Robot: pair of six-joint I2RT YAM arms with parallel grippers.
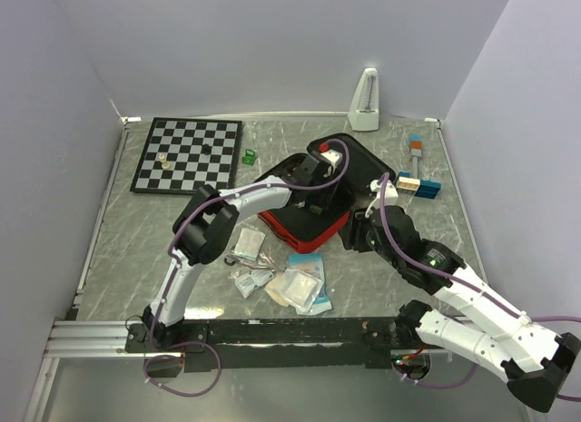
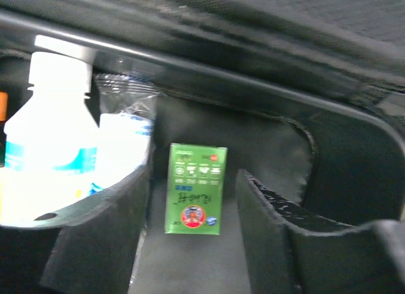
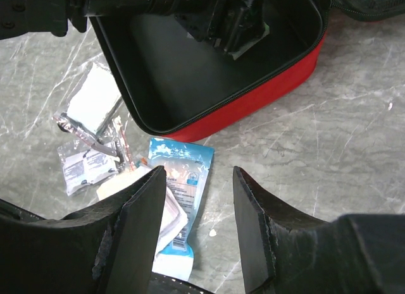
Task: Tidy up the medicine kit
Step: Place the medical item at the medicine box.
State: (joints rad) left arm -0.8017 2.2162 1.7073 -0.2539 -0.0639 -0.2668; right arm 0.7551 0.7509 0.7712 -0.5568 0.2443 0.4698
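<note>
The kit (image 1: 304, 236) lies open on the table (image 1: 127, 250), its red shell with the black lining facing up and its lid raised on the far side. Inside it a small green box (image 2: 196, 189) lies flat on the black floor. To the left of this box lie a white bottle (image 2: 47, 155) and a white item in clear wrap (image 2: 126, 148), touching each other. The left gripper (image 2: 193, 180) is inside the kit with its fingers spread; the green box is between them, and a gap shows on each side, so they do not pinch it. The right gripper (image 3: 197, 174) hangs just beside the near right corner of the kit, above the table, its fingers also spread with nothing between them. Flat packets (image 1: 290, 281) lie in a loose heap just in front of the kit, some overlapping. A chessboard (image 1: 186, 154) lies to the far left of the kit.
</note>
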